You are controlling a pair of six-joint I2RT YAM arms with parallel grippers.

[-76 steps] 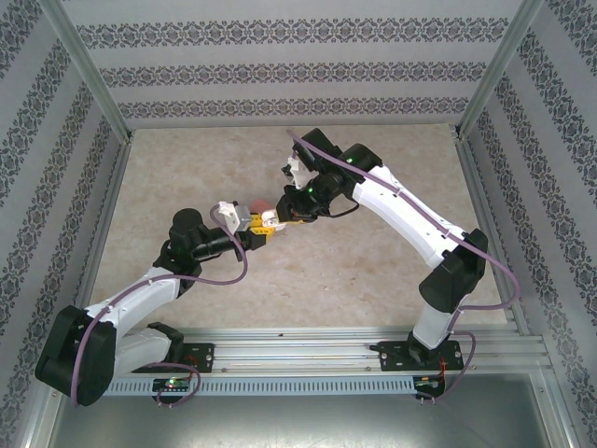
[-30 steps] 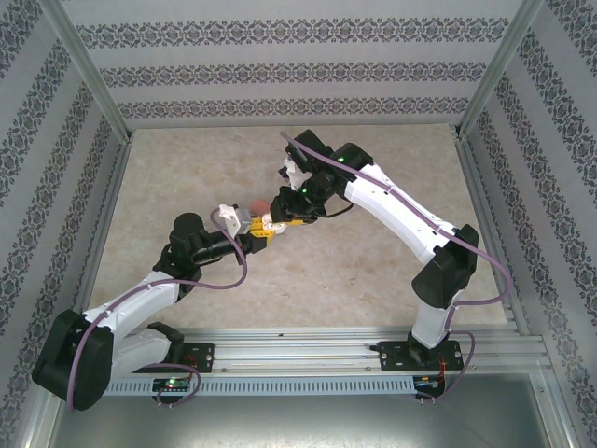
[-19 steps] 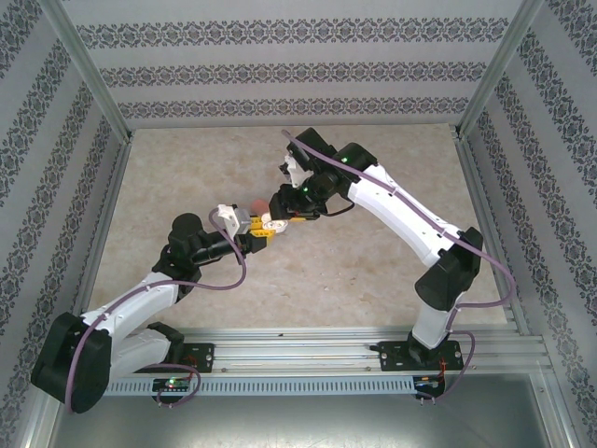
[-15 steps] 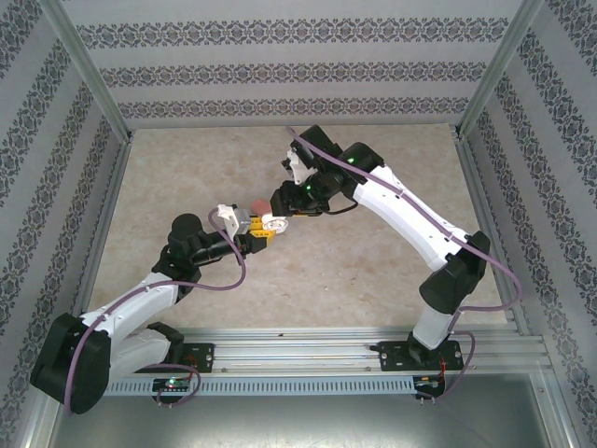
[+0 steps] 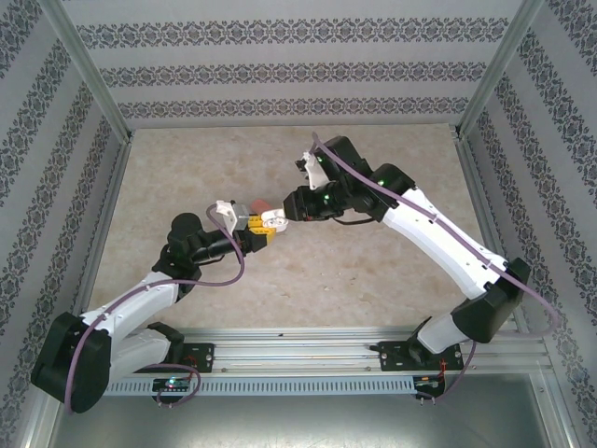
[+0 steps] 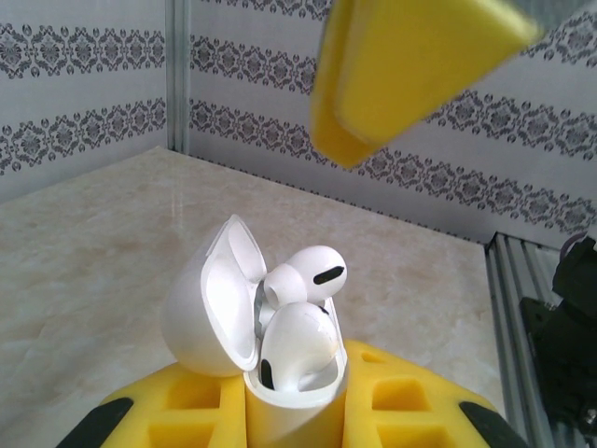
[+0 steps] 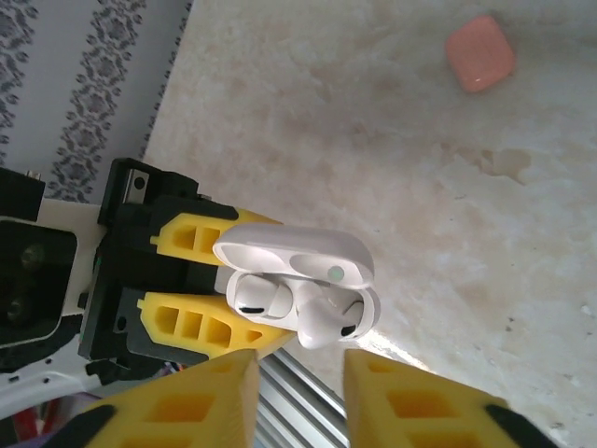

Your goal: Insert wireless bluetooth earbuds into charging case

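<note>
Looking at two glossy white plastic earbuds [image 6: 300,322] in the open white pill-shaped charging case [image 6: 210,313], one poking up. Pinched snug between the left gripper's [image 5: 264,233] yellow fingers [image 7: 191,322]. At 6 o'clock in the right wrist view, right gripper [image 7: 300,373], parted, holding nothing. At 1 o'clock, salmon-pink rounded case [image 7: 479,52] on the beige marbled table [image 7: 373,140].

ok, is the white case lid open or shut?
Open: the white case has its lid flipped back, both earbuds showing inside.
</note>
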